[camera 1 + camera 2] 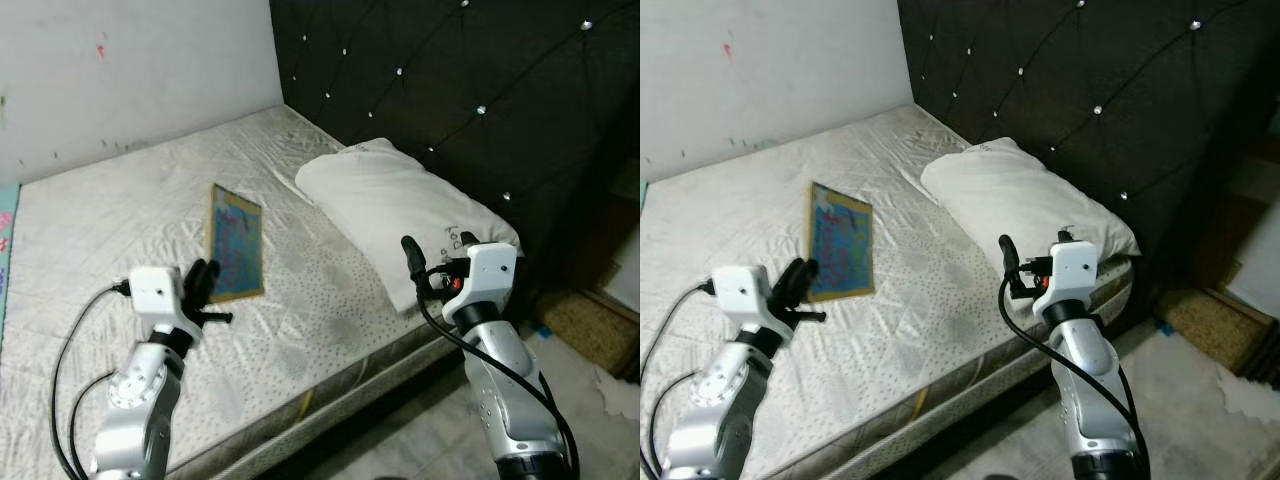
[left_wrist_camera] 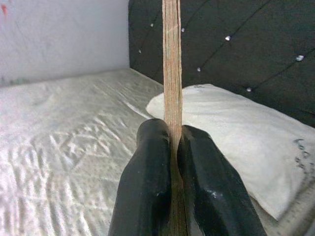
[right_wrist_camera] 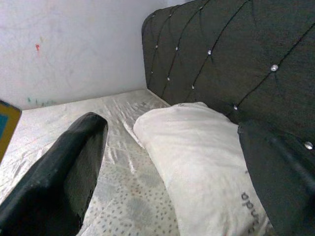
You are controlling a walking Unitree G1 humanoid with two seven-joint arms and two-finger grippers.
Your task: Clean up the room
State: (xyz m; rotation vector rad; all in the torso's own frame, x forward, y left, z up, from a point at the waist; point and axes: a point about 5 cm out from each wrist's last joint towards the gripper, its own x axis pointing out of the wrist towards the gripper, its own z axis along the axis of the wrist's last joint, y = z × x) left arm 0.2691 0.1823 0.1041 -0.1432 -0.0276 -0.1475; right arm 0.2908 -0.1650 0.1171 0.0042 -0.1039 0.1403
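The mattress [image 1: 150, 200] is off-white with a quilted, finely dotted pattern. Near its head end lies a plain white pillow [image 1: 400, 215] with small dark print. Behind the pillow, the headboard [image 1: 450, 80] is black, diamond-tufted with shiny studs. The flat board [image 1: 234, 243] is blue, yellow-bordered.

Two silver arms, rounded metallic segments, glossy finish. Left arm [image 1: 140, 400]: disc-shaped joint near wrist, ring of small dark screws on its face. White boxy wrist housing on each arm. Left gripper [image 1: 203, 283]: two long black fingers, matte, rounded tips. Right gripper [image 1: 1008, 262]: same black fingers, small red-orange mark on housing beside them. Black cables looping from each wrist housing, trailing down along forearms. Right arm [image 1: 510, 400]: smooth silver shell, dark band at lower joint.
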